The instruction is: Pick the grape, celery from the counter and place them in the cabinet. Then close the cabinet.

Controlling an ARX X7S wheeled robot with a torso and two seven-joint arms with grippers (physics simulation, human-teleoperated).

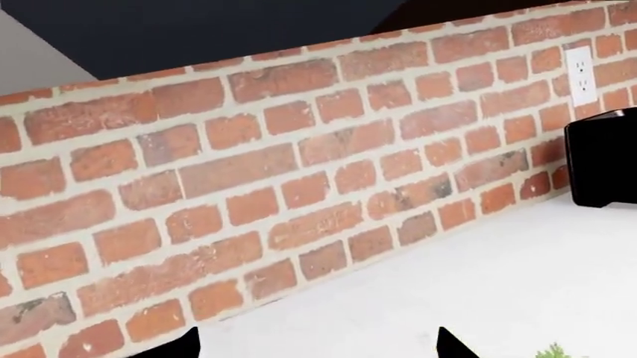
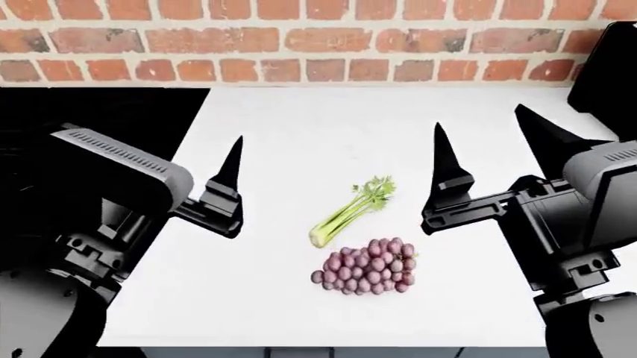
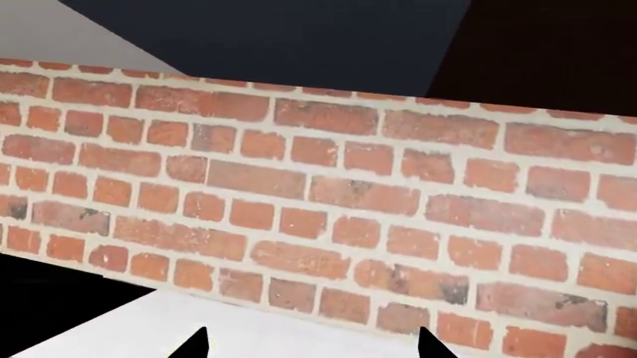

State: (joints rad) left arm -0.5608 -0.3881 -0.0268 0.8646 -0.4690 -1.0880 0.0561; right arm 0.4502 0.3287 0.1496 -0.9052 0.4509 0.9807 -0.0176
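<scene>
The celery (image 2: 350, 211) lies on the white counter (image 2: 298, 127), its leafy end toward the brick wall. Just in front of it lies the bunch of pink-purple grapes (image 2: 365, 266). Both grippers hover above the counter, one on each side of the two items, fingers pointing at the wall. My left gripper (image 1: 318, 341) is open and empty; a bit of the celery's leaf (image 1: 553, 350) shows beside one finger. My right gripper (image 2: 478, 119) is open too, with nothing between its fingers (image 3: 196, 341). No cabinet door shows in any view.
A black stovetop (image 2: 100, 112) adjoins the counter on the left. A black appliance (image 2: 609, 67) stands at the back right, below a wall outlet (image 1: 580, 74). The brick wall (image 2: 298, 45) runs behind; dark navy panels (image 3: 279, 45) hang above it.
</scene>
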